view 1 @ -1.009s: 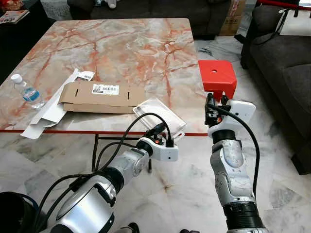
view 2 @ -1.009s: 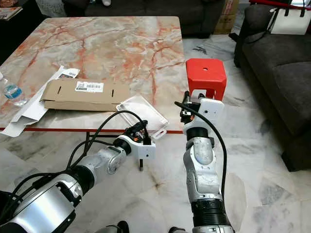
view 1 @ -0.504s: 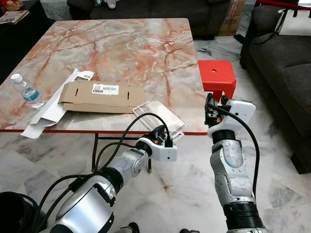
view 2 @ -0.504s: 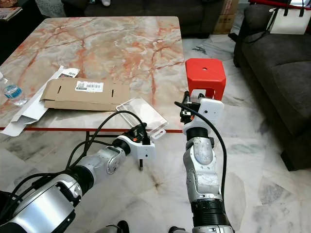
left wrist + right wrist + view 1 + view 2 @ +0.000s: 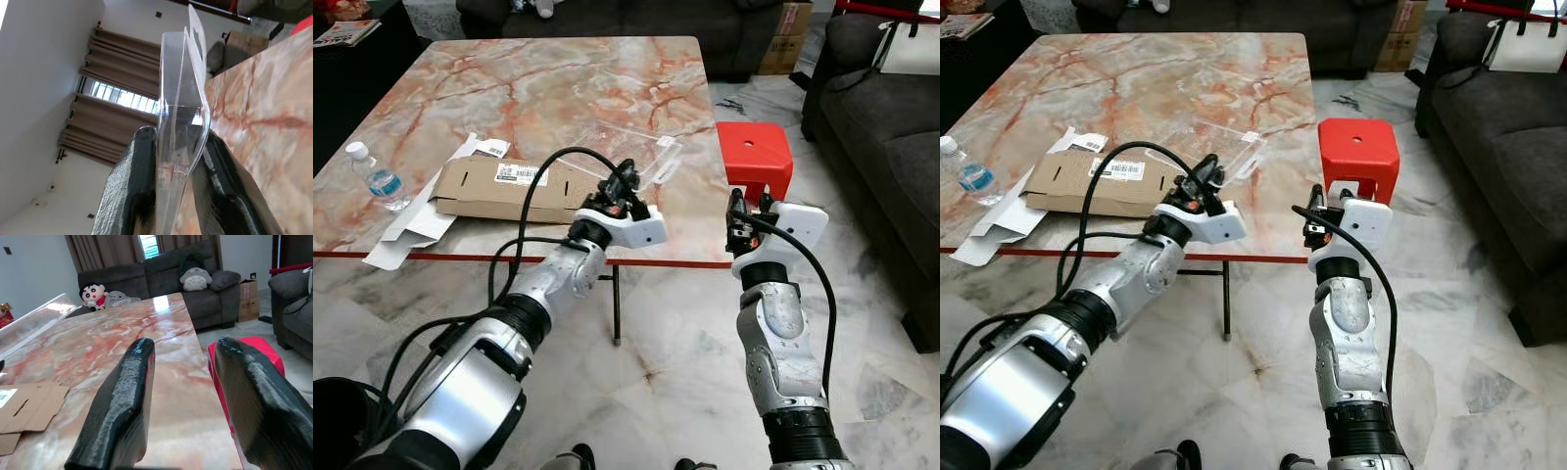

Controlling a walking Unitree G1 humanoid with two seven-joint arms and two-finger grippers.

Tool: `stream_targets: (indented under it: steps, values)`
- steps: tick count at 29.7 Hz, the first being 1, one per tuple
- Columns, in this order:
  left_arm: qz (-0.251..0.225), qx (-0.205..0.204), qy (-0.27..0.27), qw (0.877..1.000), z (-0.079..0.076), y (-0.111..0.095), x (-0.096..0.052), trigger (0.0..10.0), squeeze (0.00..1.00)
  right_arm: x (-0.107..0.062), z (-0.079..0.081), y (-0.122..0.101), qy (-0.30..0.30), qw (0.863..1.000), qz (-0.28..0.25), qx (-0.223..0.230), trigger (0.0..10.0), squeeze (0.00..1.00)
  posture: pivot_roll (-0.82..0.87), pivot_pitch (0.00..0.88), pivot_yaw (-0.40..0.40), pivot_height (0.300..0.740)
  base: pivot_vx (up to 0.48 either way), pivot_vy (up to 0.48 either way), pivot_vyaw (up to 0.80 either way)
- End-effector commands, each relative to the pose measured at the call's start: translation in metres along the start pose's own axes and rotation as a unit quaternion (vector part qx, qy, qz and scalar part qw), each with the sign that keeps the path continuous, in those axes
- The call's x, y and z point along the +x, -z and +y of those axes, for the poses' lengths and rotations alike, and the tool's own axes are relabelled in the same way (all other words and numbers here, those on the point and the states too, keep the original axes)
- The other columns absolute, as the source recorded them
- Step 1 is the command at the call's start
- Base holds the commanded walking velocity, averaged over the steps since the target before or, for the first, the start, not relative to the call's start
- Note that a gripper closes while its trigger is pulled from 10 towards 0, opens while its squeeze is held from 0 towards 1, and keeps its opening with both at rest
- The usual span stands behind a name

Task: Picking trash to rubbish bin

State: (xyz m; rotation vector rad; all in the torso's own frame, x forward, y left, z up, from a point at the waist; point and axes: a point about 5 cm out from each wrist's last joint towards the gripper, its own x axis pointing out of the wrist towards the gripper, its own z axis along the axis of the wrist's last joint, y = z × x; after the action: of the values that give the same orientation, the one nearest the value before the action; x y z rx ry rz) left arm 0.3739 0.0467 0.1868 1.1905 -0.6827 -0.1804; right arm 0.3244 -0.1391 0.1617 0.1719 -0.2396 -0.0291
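Left gripper [image 5: 625,183] grasping one clear plastic tray [image 5: 626,147], right gripper [image 5: 744,204] released, one cardboard box [image 5: 504,188], one bottle [image 5: 378,179]

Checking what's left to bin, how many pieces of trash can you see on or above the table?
4: clear plastic package held up in the left pincer; flat cardboard box, white paper beneath it, water bottle at the table's left edge. More may be hidden.

The left arm is stretched forward and raised, its wrist tipped upward, and the left gripper [image 5: 625,180] is closed on a clear plastic package [image 5: 628,147], pinched between both black fingers [image 5: 132,191]. The right arm is bent upright at the elbow, and the right gripper [image 5: 738,207] is held with its fingers [image 5: 120,411] parted.
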Motion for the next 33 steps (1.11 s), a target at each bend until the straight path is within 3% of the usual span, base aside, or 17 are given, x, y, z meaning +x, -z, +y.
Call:
stream_targets:
  steps: [1, 6, 11, 12, 14, 15, 16, 18, 19, 20, 21, 23, 25, 28, 33]
  values:
    - [-0.005, -0.002, -0.018, 1.0, 0.005, -0.001, 0.001, 10.0, 0.0, 0.0, 0.001, 0.001, -0.003, 1.0, 0.001, 0.004, 10.0, 0.0, 0.05, 0.133, 0.022, 0.74, 0.0, 0.0, 0.0]
    - [-0.014, -0.013, -0.036, 0.999, 0.007, -0.004, -0.001, 10.0, 0.0, 0.0, 0.001, 0.001, -0.002, 1.0, 0.0, 0.003, 10.0, 0.0, 0.05, 0.134, 0.022, 0.74, 0.0, 0.0, 0.0]
    - [-0.002, -0.099, -0.08, 0.992, 0.019, -0.005, -0.002, 10.0, 0.0, 0.0, 0.001, 0.0, -0.002, 1.0, -0.003, 0.005, 10.0, 0.0, 0.05, 0.132, 0.022, 0.74, 0.0, 0.0, 0.0]
    - [0.006, -0.171, -0.087, 0.981, 0.021, -0.006, -0.004, 10.0, 0.0, 0.001, 0.001, -0.001, -0.002, 1.0, -0.005, 0.006, 10.0, 0.0, 0.05, 0.131, 0.021, 0.74, 0.0, 0.0, 0.0]
    - [0.021, -0.221, -0.088, 0.971, 0.02, -0.005, -0.005, 10.0, 0.0, 0.001, 0.002, -0.002, -0.003, 1.0, -0.008, 0.007, 10.0, 0.0, 0.05, 0.129, 0.022, 0.74, 0.0, 0.0, 0.0]
    - [0.039, -0.261, -0.093, 0.96, 0.019, -0.003, -0.007, 10.0, 0.0, 0.001, 0.002, -0.003, -0.004, 1.0, -0.011, 0.008, 10.0, 0.0, 0.05, 0.127, 0.022, 0.74, 0.0, 0.0, 0.0]
    - [0.039, -0.261, -0.093, 0.96, 0.019, -0.003, -0.007, 10.0, 0.0, 0.001, 0.002, -0.003, -0.004, 1.0, -0.011, 0.008, 10.0, 0.0, 0.05, 0.127, 0.022, 0.74, 0.0, 0.0, 0.0]
    - [0.049, -0.307, -0.103, 0.945, 0.019, -0.002, -0.01, 10.0, 0.0, 0.002, 0.002, -0.005, -0.004, 1.0, -0.016, 0.008, 10.0, 0.0, 0.05, 0.121, 0.022, 0.74, 0.0, 0.0, 0.0]
    - [0.051, -0.347, -0.11, 0.93, 0.02, -0.002, -0.013, 10.0, 0.0, 0.003, 0.002, -0.007, -0.004, 1.0, -0.022, 0.009, 10.0, 0.0, 0.05, 0.119, 0.022, 0.74, 0.0, 0.0, 0.0]
    - [0.051, -0.347, -0.11, 0.93, 0.02, -0.002, -0.013, 10.0, 0.0, 0.003, 0.002, -0.007, -0.004, 1.0, -0.022, 0.009, 10.0, 0.0, 0.05, 0.119, 0.022, 0.74, 0.0, 0.0, 0.0]
    - [0.048, -0.375, -0.113, 0.919, 0.021, -0.003, -0.014, 10.0, 0.0, 0.003, 0.002, -0.008, -0.004, 1.0, -0.026, 0.009, 10.0, 0.0, 0.05, 0.112, 0.02, 0.74, 0.0, 0.0, 0.0]
    - [0.042, -0.379, -0.113, 0.918, 0.022, -0.004, -0.014, 10.0, 0.0, 0.004, 0.002, -0.01, -0.006, 0.999, -0.031, 0.009, 10.0, 0.0, 0.05, 0.11, 0.02, 0.74, 0.0, 0.0, 0.0]
    - [0.038, -0.407, -0.112, 0.906, 0.023, -0.005, -0.014, 10.0, 0.0, 0.005, 0.005, -0.013, -0.012, 0.999, -0.039, 0.011, 10.0, 0.0, 0.05, 0.101, 0.019, 0.74, 0.0, 0.0, 0.0]
    - [0.025, -0.428, -0.106, 0.897, 0.024, -0.008, -0.013, 10.0, 0.0, 0.007, 0.006, -0.015, -0.015, 0.999, -0.047, 0.015, 10.0, 0.0, 0.05, 0.088, 0.018, 0.74, 0.0, 0.0, 0.0]
    - [0.026, -0.441, -0.111, 0.89, 0.024, -0.009, -0.013, 10.0, 0.0, 0.008, 0.008, -0.018, -0.017, 0.998, -0.051, 0.012, 10.0, 0.0, 0.04, 0.073, 0.016, 0.74, 0.0, 0.0, 0.0]
